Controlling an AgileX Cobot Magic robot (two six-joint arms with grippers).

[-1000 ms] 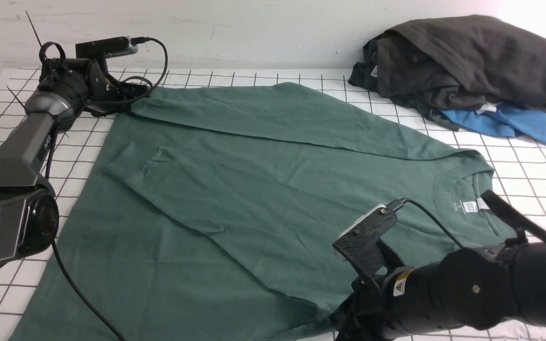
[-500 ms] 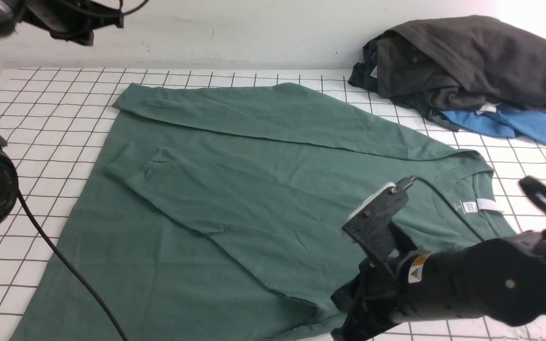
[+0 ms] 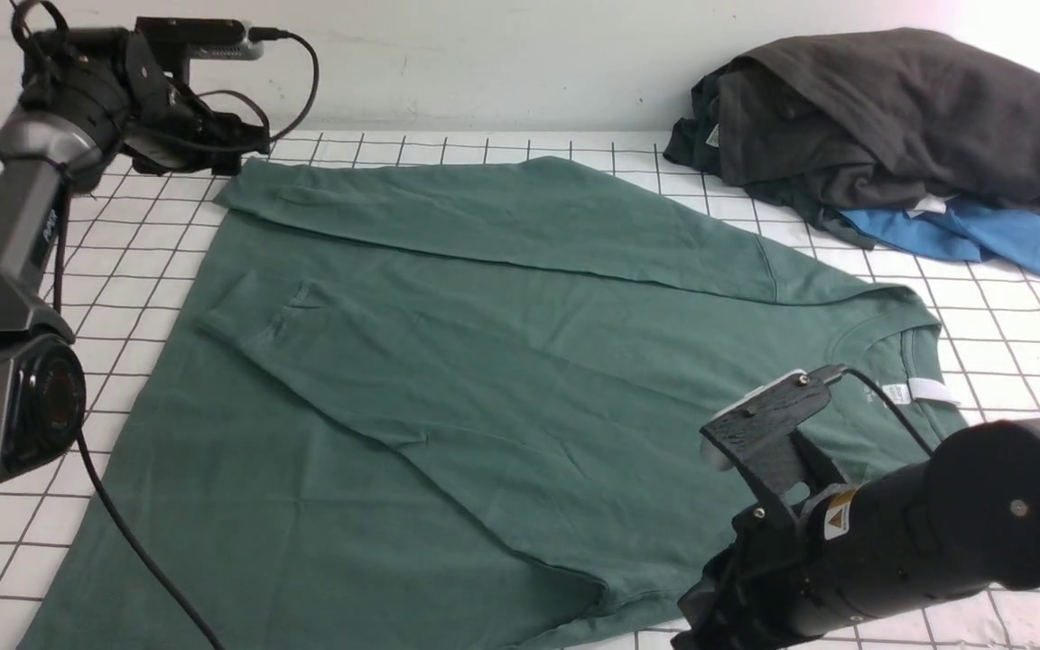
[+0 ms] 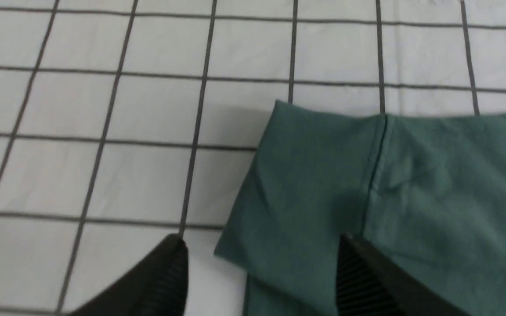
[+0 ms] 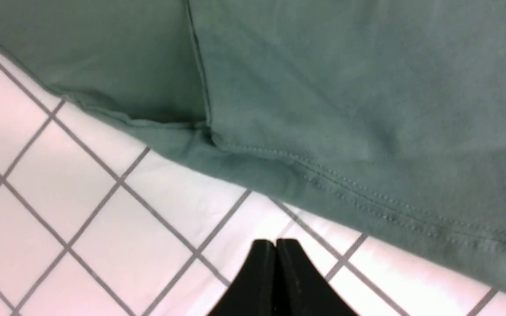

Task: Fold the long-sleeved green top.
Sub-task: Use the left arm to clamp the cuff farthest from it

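Observation:
The green long-sleeved top (image 3: 502,361) lies flat on the gridded table (image 3: 123,226), both sleeves folded across its body and its white neck label (image 3: 919,391) at the right. My left gripper (image 3: 233,155) hovers at the far-left corner, by the cuff of the far sleeve. In the left wrist view it (image 4: 262,245) is open, with the cuff (image 4: 314,175) lying flat between its fingertips, not pinched. My right gripper (image 5: 276,243) is shut and empty over bare table, just off the top's stitched near edge (image 5: 367,193). That gripper is visible at the lower right in the front view.
A heap of dark grey-brown garments (image 3: 890,117) on a bright blue one (image 3: 962,233) sits at the back right. A white wall (image 3: 484,63) runs behind the table. The left arm's cable (image 3: 132,542) trails over the top's near-left part.
The left gripper has let go of the far sleeve's cuff, swung up and come back down beside it, now open. The right arm has slid right in the view.

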